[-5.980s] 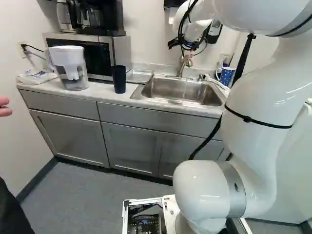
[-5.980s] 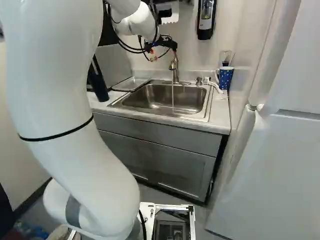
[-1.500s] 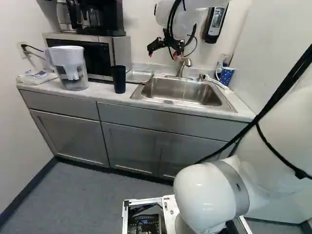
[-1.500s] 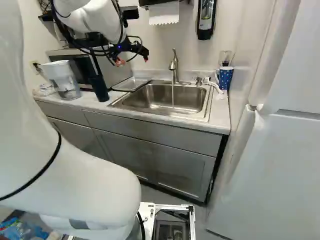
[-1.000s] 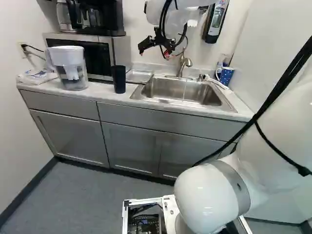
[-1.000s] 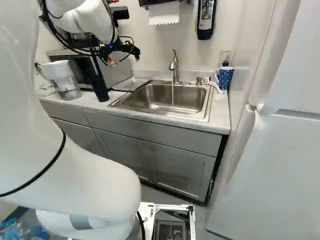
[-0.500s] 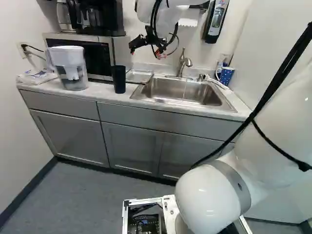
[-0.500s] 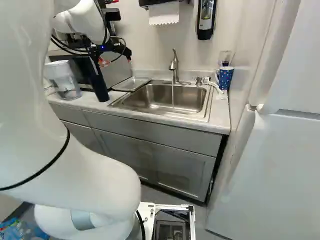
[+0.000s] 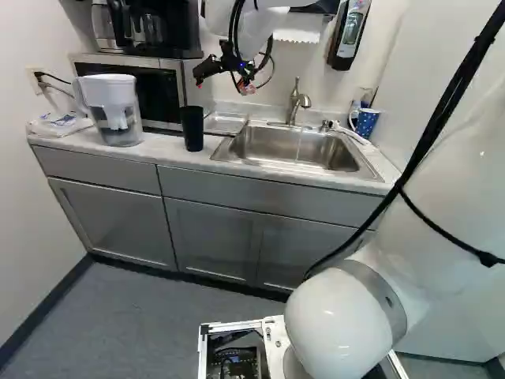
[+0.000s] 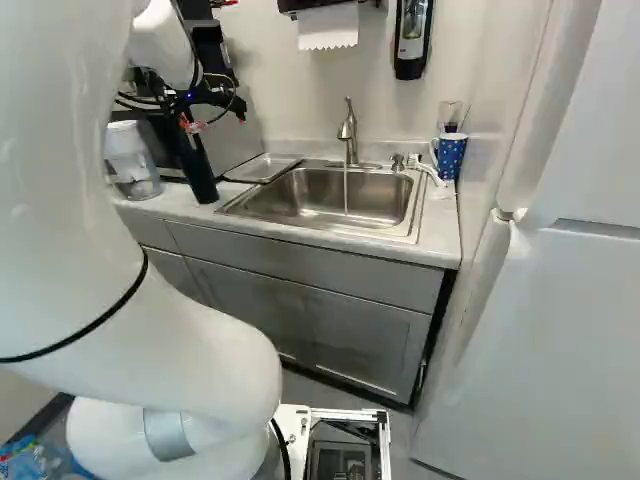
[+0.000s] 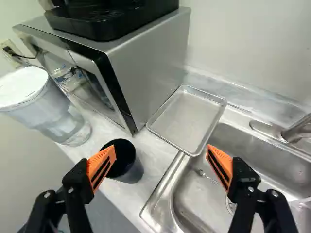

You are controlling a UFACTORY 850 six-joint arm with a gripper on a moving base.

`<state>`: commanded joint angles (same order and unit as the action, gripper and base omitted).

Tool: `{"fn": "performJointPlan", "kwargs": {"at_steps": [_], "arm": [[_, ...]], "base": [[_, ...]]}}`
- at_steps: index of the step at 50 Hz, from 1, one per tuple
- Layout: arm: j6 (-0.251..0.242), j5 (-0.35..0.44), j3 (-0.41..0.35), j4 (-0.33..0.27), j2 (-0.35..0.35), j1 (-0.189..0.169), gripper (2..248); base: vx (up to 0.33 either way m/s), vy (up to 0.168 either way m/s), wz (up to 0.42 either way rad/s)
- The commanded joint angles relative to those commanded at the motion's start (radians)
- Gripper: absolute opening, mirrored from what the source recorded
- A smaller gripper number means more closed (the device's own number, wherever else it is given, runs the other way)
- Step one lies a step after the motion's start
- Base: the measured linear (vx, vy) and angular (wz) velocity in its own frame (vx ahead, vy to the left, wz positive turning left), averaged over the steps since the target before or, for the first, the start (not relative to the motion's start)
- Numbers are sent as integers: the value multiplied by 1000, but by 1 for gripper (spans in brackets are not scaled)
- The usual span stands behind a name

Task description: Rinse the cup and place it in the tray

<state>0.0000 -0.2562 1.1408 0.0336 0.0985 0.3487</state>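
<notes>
Above the counter's back, between microwave and faucet, hangs my gripper (image 9: 225, 75) in the left base view. The wrist view shows the gripper (image 11: 160, 165) open, its orange pads wide apart with nothing held. A dark cup (image 11: 127, 167) stands upright on the counter, below and beside one finger; it also appears as the dark cup (image 9: 192, 128) in the left base view. The shallow metal tray (image 11: 187, 119) lies flat, ahead of the gripper, between the microwave and the sink (image 11: 167, 206). A thin stream of water (image 10: 346, 190) runs from the faucet (image 10: 348, 130) into the sink.
A water pitcher (image 9: 114, 110) stands left of the cup, before the microwave (image 9: 150, 87) with a coffee maker on top. A blue dotted mug (image 10: 450, 155) is right of the sink. A soap dispenser (image 10: 411, 40) and paper towels (image 10: 327, 28) are on the wall.
My arm has swung left, carrying the gripper from above the faucet toward the microwave and the cup. The cup, tray and base have stayed where they were.
</notes>
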Motion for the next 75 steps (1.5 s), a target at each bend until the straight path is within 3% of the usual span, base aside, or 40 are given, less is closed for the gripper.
{"fn": "performJointPlan", "kwargs": {"at_steps": [52,75], "arm": [[0,46,32,0,-34,140,247],[0,71,10,0,-33,164,247]], "base": [[0,0,0],[0,0,0]]}}
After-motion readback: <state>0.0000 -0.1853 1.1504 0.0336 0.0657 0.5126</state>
